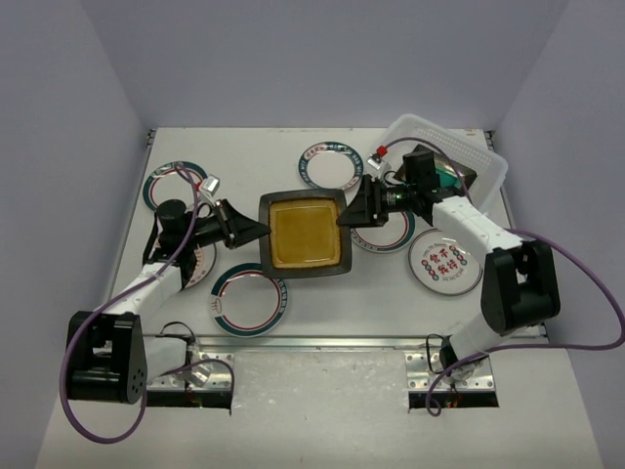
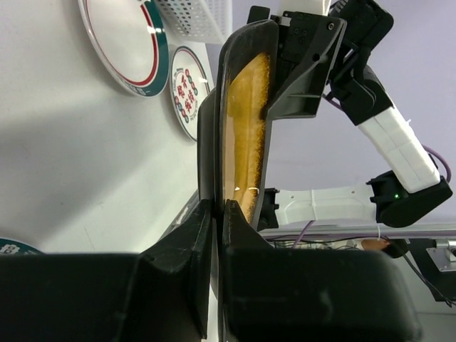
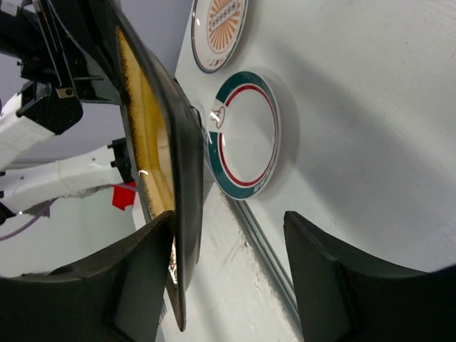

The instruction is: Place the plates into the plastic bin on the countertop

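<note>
An amber square plate (image 1: 305,234) with a dark rim is held level above the countertop (image 1: 293,147) at its middle. My left gripper (image 1: 256,230) is shut on its left rim, seen edge-on in the left wrist view (image 2: 217,206) with the plate (image 2: 246,121) above it. My right gripper (image 1: 354,210) is open round the right rim. In the right wrist view (image 3: 228,217) one finger (image 3: 142,263) lies against the plate (image 3: 153,142) and the other stands well apart. The plastic bin (image 1: 488,161) at the back right holds a teal square plate (image 1: 452,177).
Round plates lie on the countertop: back centre (image 1: 330,164), back left (image 1: 174,182), front left (image 1: 249,298), one with red characters (image 1: 446,261), one partly under my right gripper (image 1: 386,237), and one under my left arm (image 1: 202,262). Grey walls enclose three sides.
</note>
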`<act>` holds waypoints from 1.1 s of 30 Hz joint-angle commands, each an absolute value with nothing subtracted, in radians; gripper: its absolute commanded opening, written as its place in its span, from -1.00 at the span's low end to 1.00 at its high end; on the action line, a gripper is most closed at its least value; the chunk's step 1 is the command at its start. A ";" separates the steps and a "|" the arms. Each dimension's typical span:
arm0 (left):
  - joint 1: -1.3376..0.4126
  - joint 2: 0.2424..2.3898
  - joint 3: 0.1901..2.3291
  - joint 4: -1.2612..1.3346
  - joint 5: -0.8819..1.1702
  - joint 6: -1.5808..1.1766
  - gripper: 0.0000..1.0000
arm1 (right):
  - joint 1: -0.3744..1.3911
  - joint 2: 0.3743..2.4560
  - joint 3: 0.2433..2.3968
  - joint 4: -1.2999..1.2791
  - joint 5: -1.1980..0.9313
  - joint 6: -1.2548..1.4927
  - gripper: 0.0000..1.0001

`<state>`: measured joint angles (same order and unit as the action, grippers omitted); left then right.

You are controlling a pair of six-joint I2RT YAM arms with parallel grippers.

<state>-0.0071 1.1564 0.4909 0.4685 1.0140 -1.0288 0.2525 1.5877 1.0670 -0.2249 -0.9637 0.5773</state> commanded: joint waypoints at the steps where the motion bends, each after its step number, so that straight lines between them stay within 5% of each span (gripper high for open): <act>1: 0.000 1.137 0.488 0.640 1.059 -1.104 -1.00 | 0.311 1.581 1.043 -0.105 -0.985 0.628 0.17; 6: 0.000 1.146 0.496 0.656 1.017 -1.135 -1.00 | 0.345 1.542 0.971 0.037 -0.970 0.748 -0.66; 9: 0.000 1.139 0.509 0.635 0.981 -1.131 -1.00 | 0.344 1.513 0.919 0.140 -0.983 0.811 -0.99; 13: 0.000 1.130 0.571 0.444 0.914 -1.007 -0.87 | 0.336 1.474 0.911 0.149 -0.968 0.854 -1.00; 14: 0.000 1.127 0.597 0.362 0.892 -0.970 -0.53 | 0.328 1.461 0.912 0.142 -0.949 0.860 -1.00; 15: 0.000 1.121 0.622 0.280 0.854 -0.922 0.04 | 0.316 1.451 0.911 0.140 -0.929 0.874 -1.00; 19: 0.000 1.099 0.703 0.080 0.651 -0.816 0.91 | 0.244 1.393 0.917 0.106 -0.893 0.913 -1.00; 20: 0.000 1.097 0.729 0.031 0.600 -0.804 1.00 | 0.229 1.384 0.920 0.097 -0.885 0.915 -1.00; 28: 0.028 1.020 0.951 -0.339 0.195 -0.654 1.00 | -0.044 1.349 0.997 -0.135 -0.779 0.869 -1.00; 33: 0.026 0.922 0.865 -0.394 0.357 -0.433 1.00 | -0.183 1.470 1.253 -0.348 -0.655 0.816 -1.00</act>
<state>0.0234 1.0015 0.9082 -0.2877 0.3077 -0.6454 -0.1021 1.4179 1.0143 -0.2663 -0.7287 0.8418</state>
